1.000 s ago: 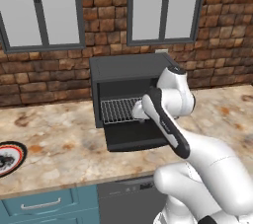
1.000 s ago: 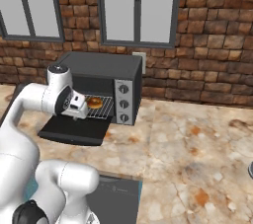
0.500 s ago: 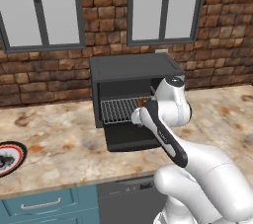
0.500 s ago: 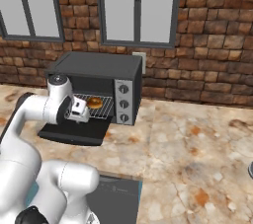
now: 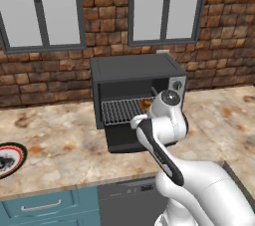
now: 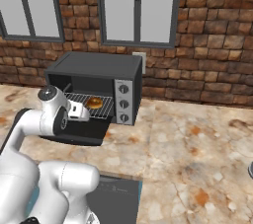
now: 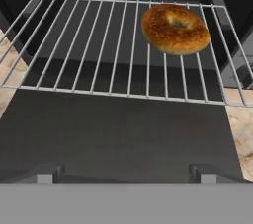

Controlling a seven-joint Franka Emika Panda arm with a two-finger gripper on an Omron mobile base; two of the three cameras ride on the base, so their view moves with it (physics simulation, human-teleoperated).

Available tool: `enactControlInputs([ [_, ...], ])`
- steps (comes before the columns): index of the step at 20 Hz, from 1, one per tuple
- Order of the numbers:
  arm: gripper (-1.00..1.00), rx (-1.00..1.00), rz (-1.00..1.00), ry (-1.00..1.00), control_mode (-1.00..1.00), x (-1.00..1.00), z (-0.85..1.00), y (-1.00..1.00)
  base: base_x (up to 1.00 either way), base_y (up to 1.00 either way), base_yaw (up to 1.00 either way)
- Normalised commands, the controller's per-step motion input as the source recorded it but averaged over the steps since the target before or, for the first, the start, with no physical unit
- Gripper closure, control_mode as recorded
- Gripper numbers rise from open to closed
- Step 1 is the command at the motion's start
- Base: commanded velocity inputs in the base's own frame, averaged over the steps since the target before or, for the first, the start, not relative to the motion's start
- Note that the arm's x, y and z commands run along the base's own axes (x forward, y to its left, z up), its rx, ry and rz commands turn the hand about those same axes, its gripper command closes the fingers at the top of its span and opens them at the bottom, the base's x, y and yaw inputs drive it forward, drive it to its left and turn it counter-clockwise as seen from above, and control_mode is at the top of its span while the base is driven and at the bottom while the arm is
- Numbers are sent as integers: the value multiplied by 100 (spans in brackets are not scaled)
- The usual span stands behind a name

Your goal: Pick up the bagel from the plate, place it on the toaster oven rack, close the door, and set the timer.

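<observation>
The golden-brown bagel [image 7: 175, 28] lies on the right rear part of the silver toaster oven rack [image 7: 94, 50], free of any grip. It also shows on the rack [image 6: 79, 100] as the bagel [image 6: 94, 102] and the bagel [image 5: 146, 104]. The dark door [image 7: 123, 129] hangs fully open, flat below the rack's front edge. My gripper [image 7: 126, 172] is open and empty, its fingertips [image 7: 49, 171] wide apart over the door's near edge, a short way in front of the rack. The plate [image 5: 7, 159] sits at the counter's far left with nothing on it.
The dark toaster oven [image 6: 99, 65] stands against the brick wall, with three knobs [image 6: 123, 103] on its right panel. The open door [image 5: 129, 139] juts over the marble counter [image 6: 188, 139]. My arm [image 5: 159, 140] crosses in front of the oven's right side.
My hand has drawn back from the rack and dropped lower, toward the door's front edge. The bagel stays where it was on the rack. The jaws stay open.
</observation>
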Motion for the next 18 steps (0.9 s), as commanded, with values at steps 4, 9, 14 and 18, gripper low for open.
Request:
enactControlInputs([
  [4, -100, 2, 0, 6, -100, 22, -3, -6, 0, 0, 0],
  [9, -100, 2, 0, 6, -100, 27, -1, -9, 0, 0, 0],
  [14, -100, 0, 0, -4, -100, 24, -10, -1, 0, 0, 0],
  [18, -100, 0, 0, -2, -100, 30, -15, 0, 0, 0, 0],
])
